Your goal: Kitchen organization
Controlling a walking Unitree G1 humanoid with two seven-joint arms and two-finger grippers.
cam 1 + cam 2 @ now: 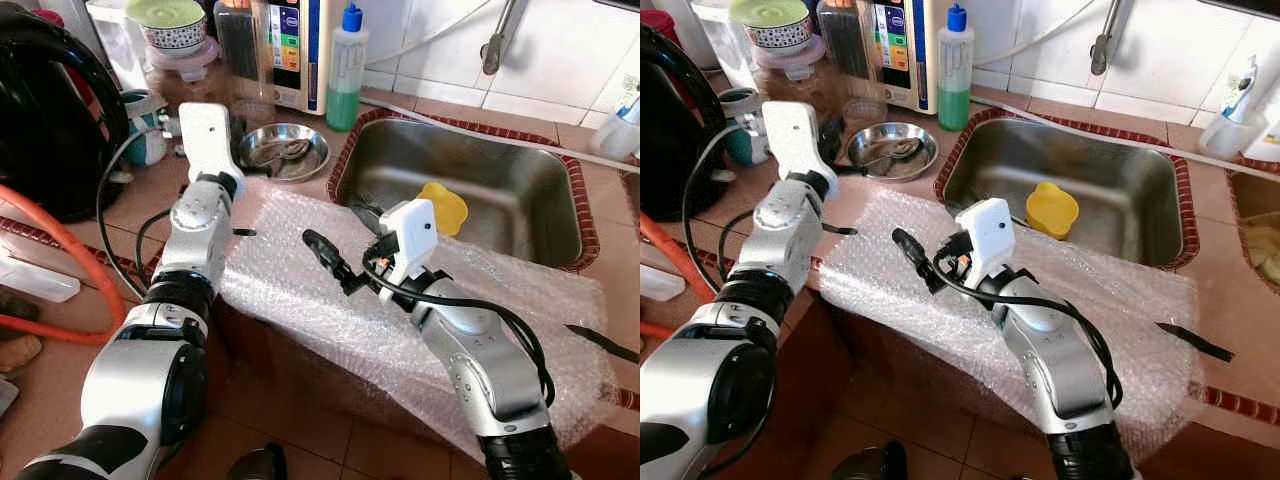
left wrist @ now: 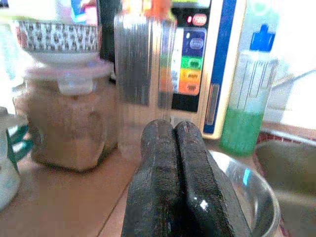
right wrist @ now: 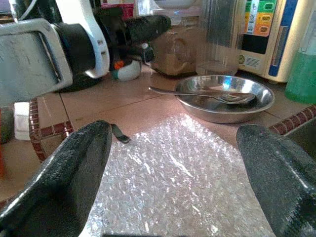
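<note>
A steel bowl (image 1: pixel 283 150) with a spoon in it stands on the counter beside the sink (image 1: pixel 520 235). My left gripper (image 2: pixel 175 129) is shut and holds nothing. It hovers over the counter just left of the bowl and points toward a clear plastic container (image 2: pixel 143 64). My right gripper (image 3: pixel 173 131) is open wide with nothing between its fingers (image 3: pixel 74 173). It hangs low over a sheet of bubble wrap (image 1: pixel 300 275) that lies across the counter's front edge. A yellow cup (image 1: pixel 445 205) sits in the sink.
At the back stand a green soap bottle (image 1: pixel 345 70), a white water purifier (image 1: pixel 295 50) and a brown jar (image 2: pixel 64 128) with a patterned bowl on its lid. A black kettle (image 1: pixel 40 110) and an orange hose (image 1: pixel 60 250) are at the left.
</note>
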